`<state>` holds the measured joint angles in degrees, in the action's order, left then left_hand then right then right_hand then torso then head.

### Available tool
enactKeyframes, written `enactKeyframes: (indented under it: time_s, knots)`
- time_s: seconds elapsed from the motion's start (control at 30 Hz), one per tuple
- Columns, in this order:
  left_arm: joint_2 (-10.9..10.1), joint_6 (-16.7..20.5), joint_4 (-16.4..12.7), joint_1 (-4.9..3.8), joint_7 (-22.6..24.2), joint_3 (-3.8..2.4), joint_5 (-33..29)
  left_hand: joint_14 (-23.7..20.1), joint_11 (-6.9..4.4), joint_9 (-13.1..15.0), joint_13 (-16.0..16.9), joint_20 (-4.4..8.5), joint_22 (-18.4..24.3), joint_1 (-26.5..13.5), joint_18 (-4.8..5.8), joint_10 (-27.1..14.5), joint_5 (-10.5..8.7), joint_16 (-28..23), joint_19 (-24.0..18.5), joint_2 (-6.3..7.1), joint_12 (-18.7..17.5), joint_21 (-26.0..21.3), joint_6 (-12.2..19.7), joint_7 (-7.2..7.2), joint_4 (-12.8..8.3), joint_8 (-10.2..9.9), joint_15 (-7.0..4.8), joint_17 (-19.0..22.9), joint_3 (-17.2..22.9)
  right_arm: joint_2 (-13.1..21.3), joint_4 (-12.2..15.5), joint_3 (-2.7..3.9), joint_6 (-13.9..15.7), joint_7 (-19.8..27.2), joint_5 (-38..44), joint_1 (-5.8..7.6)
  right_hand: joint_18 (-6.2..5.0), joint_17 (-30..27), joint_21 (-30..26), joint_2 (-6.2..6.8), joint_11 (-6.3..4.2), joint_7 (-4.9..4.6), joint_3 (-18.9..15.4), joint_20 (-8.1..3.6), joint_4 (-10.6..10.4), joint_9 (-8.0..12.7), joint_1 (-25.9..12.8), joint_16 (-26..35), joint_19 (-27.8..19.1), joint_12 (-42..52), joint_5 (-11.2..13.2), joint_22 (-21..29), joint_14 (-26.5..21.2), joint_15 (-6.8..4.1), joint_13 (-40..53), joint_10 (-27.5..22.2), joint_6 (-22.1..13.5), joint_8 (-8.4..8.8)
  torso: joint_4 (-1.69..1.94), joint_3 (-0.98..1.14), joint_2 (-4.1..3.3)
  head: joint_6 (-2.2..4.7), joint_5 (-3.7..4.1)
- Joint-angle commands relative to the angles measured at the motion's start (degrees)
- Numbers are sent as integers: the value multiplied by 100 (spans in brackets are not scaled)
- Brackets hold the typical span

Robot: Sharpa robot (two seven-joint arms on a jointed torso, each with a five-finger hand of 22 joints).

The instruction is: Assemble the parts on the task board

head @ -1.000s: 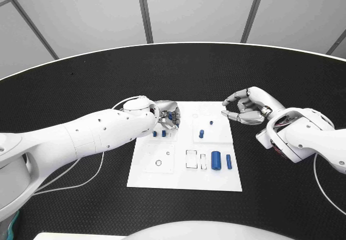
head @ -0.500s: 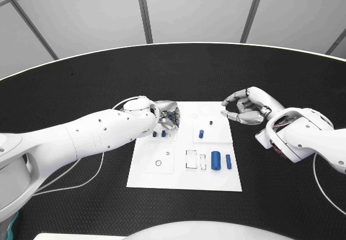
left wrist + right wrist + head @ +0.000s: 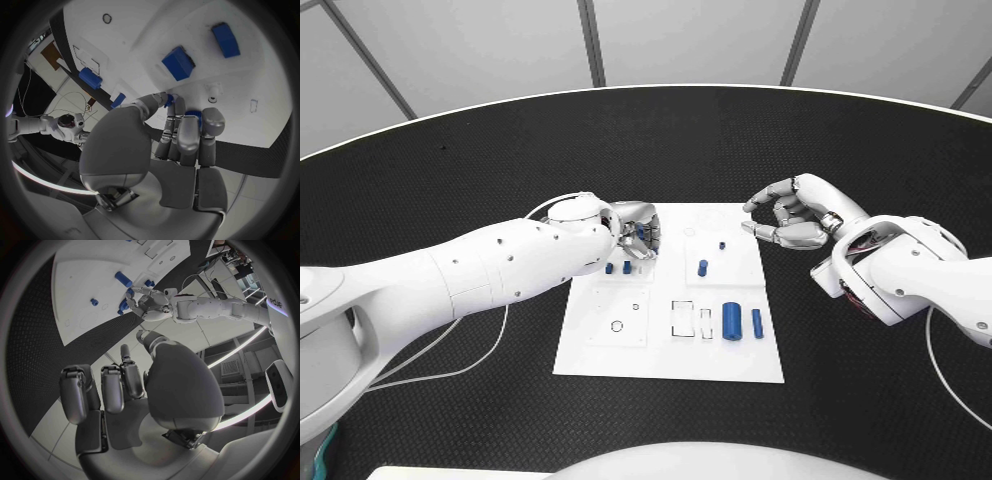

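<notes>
The white task board point(image 3: 661, 350) lies mid-table. My left hand point(image 3: 635, 228) hovers over its far left corner and pinches a small blue part point(image 3: 192, 114) between thumb and fingers point(image 3: 187, 135). Just below that hand two short blue parts point(image 3: 619, 267) stand side by side, seen large as blue blocks point(image 3: 179, 62) in the left wrist view. A blue peg point(image 3: 702, 267) stands mid-board. A thick blue cylinder point(image 3: 731, 320) and a thinner one point(image 3: 757, 322) lie near the right edge. My right hand point(image 3: 790, 215) sits off the board's far right corner, fingers curled in on nothing.
A rectangular slot point(image 3: 682, 318) and a narrower one point(image 3: 707, 322) lie left of the thick cylinder. An oval hole point(image 3: 617, 325) marks the board's near left. Black matting point(image 3: 473, 200) surrounds the board. The right wrist view shows my left hand point(image 3: 150, 302) at the board point(image 3: 81, 270).
</notes>
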<state>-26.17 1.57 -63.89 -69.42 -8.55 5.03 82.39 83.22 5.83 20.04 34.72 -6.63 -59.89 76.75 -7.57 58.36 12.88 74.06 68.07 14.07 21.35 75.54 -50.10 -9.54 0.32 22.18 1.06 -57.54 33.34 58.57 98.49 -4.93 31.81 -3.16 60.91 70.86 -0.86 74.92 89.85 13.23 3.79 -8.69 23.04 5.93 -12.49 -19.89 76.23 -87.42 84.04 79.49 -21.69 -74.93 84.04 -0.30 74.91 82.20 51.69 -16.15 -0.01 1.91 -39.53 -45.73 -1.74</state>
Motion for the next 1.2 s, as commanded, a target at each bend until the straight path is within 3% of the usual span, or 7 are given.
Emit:
enactKeyframes:
  time_s: [0.03, 0.47, 1.2]
  knots:
    - [2, 1, -2, 0, 2, 0, 0, -15, -29, -102, -2796, -12, -7, 58, 81, 94, 9, 32, 26, -60, -8, 41, -84, 36, -10, 15, 7, 13, 73, 1, 1, 0, -1, 0, 0, 0, 86, 908, 15, 6, -22, 16, 43, -55, -3, 10, 54, 24, 596, 25, -32, -1507, 457, -32, 589, 20, 13, -31, -3, -1, -1, -4, -6]
    - [-2, 82, -20, 0, 12, 0, 0, -27, -87, -96, -2801, 38, -133, 153, 104, 376, 3, 74, 108, -254, -78, 130, -354, 67, -87, 8, -43, 86, 343, 10, 13, 0, 0, 1, 0, 0, 86, 913, 15, 4, -23, 17, 51, -56, -1, 9, 59, 22, 596, 35, -54, -1507, 459, -33, 597, 28, 19, -36, -3, -1, 1, -12, -7]
    - [-170, 195, -218, 0, -52, -2, -62, -29, -99, -87, -2799, 51, -188, 91, 116, 479, -5, 89, 143, -252, -121, 167, -448, 69, -91, 1, -54, 114, 357, 9, 3, 0, 7, 9, 0, 0, 86, 913, 15, 4, -23, 17, 51, -56, -1, 9, 59, 22, 596, 35, -54, -1507, 459, -33, 597, 28, 19, -36, 0, -2, 10, -4, -19]
